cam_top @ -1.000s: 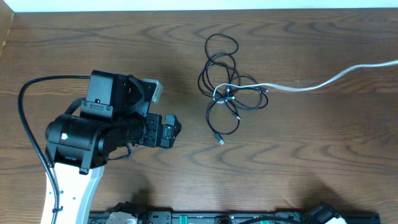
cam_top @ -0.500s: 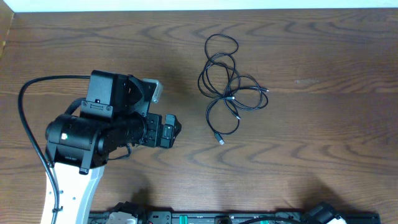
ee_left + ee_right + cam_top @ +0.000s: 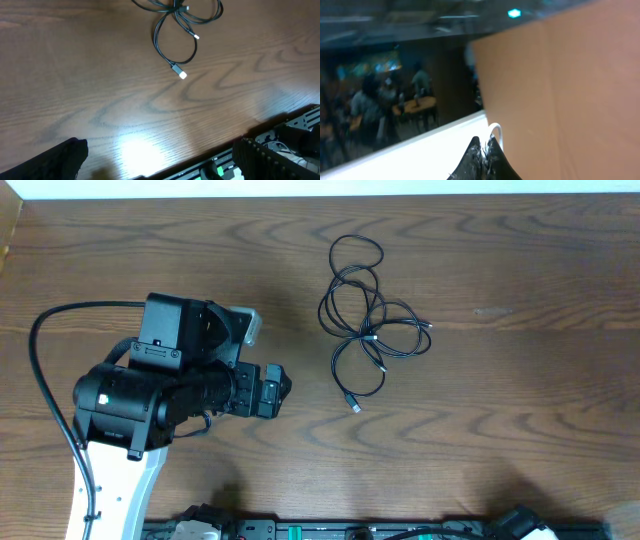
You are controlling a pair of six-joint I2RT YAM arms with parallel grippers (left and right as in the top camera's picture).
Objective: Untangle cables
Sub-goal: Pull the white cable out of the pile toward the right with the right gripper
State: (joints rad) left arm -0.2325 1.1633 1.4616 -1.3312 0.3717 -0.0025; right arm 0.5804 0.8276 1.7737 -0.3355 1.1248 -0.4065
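Along the left wrist view's top, cables are cropped.

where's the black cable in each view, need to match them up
Overhead: black cable lies right of centre, in the upper half.
Left wrist: cable at the top edge, centre; only its lower loops show.
Right wrist: not in it; only a white cable loop at the shut right gripper.
Shared landmark: the plug at the loop's free end, seen in overhead and left wrist.
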